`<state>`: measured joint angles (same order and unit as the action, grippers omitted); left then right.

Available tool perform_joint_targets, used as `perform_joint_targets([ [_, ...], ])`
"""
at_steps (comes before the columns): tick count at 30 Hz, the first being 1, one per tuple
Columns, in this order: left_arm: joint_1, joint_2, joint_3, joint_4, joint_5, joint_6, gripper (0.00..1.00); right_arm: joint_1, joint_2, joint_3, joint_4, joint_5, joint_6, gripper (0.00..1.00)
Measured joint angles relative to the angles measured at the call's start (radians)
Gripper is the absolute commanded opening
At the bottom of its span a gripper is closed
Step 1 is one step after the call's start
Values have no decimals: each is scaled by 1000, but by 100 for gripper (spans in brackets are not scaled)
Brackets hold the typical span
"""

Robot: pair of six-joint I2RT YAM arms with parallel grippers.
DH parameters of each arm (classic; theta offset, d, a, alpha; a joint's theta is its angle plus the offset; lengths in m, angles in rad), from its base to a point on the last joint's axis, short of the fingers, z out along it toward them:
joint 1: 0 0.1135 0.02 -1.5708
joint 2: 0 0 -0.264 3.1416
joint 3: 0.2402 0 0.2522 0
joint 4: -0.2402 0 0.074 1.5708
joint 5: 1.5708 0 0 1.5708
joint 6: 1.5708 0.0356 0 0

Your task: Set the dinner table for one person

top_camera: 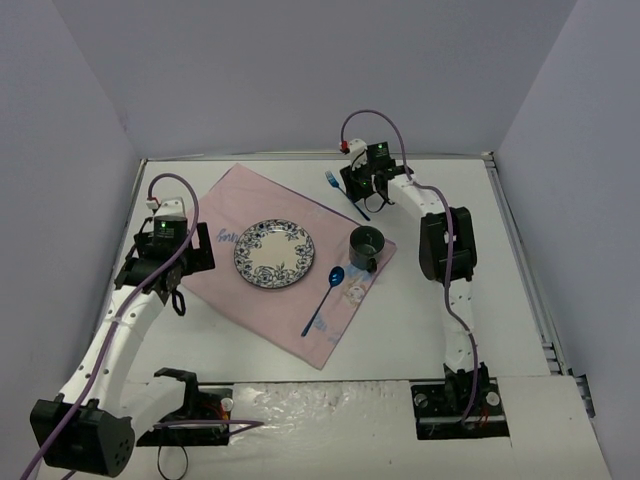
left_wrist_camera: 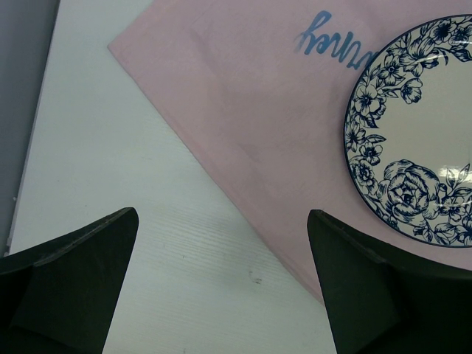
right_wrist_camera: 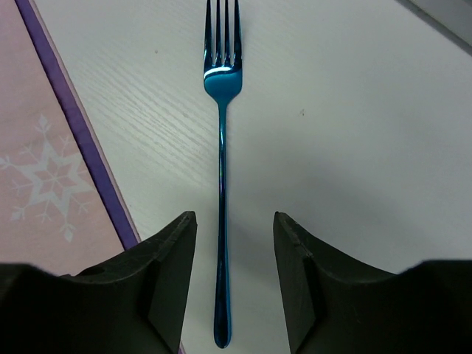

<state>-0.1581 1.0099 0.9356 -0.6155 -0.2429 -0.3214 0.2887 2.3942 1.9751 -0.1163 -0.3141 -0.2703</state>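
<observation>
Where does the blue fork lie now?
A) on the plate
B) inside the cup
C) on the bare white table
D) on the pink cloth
C: the fork lies on the white dinner table, between the fingers of the right hand, beside the pink cloth.

The left arm [top_camera: 125, 320] is held raised on its side, left gripper [left_wrist_camera: 221, 214] gaping wide; the right arm [top_camera: 445, 245] is stretching far forward, right gripper [right_wrist_camera: 234, 215] pointing down (jaws partly apart).
</observation>
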Motion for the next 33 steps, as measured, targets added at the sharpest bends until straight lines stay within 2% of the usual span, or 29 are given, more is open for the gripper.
perform_joint_targets([
  [13, 0, 15, 0, 0, -3, 0, 97, -13, 63, 14, 6, -56, -56, 37],
  [16, 0, 15, 0, 0, -3, 0, 97, -13, 64, 14, 10, -53, -67, 32],
  [21, 0, 20, 0, 0, -6, 0, 97, -10, 67, 14, 25, -30, -78, 8],
  [24, 0, 24, 0, 0, -10, 0, 97, -5, 67, 14, 28, -3, -92, 0],
  [30, 0, 25, 0, 0, -12, 0, 97, -1, 54, -25, 71, 48, -95, 0],
  [33, 0, 25, 0, 0, -12, 0, 97, -12, 17, -102, 129, 64, -52, 0],
])
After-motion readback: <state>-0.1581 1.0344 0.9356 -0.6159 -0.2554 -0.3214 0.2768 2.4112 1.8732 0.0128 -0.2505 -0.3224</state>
